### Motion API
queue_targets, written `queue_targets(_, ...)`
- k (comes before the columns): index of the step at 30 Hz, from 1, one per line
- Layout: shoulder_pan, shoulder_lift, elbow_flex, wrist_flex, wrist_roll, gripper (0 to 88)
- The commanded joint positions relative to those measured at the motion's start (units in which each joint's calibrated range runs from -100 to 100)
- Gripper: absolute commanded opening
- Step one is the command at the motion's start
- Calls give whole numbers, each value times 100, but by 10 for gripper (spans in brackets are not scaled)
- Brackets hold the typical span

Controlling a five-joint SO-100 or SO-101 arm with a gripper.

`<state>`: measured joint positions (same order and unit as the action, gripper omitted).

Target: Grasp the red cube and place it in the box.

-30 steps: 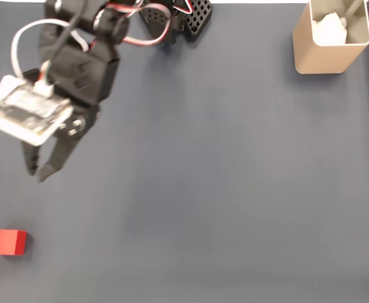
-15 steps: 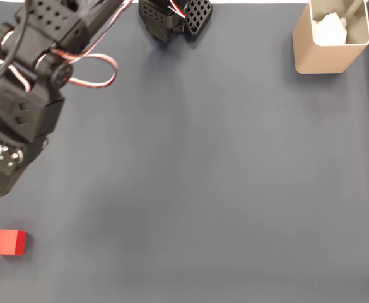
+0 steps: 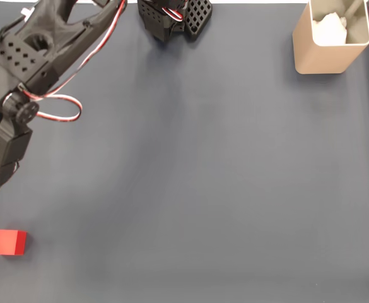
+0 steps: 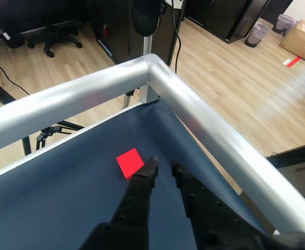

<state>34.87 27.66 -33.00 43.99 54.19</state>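
The red cube (image 3: pixel 8 242) lies on the dark blue mat near the bottom left corner of the fixed view. In the wrist view the red cube (image 4: pixel 130 162) sits flat close to the table's corner. My gripper (image 4: pixel 164 167) hovers just to the right of it, fingers a narrow gap apart and holding nothing. In the fixed view the black arm (image 3: pixel 26 69) reaches down the left edge, and its fingertips are cut off by the frame. The tan box (image 3: pixel 331 38) stands upright at the top right, far from the cube.
Something white and crumpled (image 3: pixel 329 28) lies inside the box. The arm's base (image 3: pixel 171 16) sits at the top centre. A silver metal rim (image 4: pixel 204 125) borders the table close beyond the cube, with floor below. The wide mat (image 3: pixel 203 177) lies between cube and box.
The arm has swung left and down toward the cube. The gripper, in full view a second ago, has slid past the fixed view's left edge. Cube and box have not moved.
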Motion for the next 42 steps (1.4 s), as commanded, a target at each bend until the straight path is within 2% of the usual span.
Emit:
queue_targets(1, -35, 16, -386, -6, 5, 66)
queue_targets(11, -205, 544, -696, 248, 59, 82)
queue_targets(19, -319, 1090, -1435, 953, 117, 110)
queue_targets(32, -312, 2035, -2557, 920, 381, 302)
queue_targets(42, -141, 2295, -2758, 584, 405, 399)
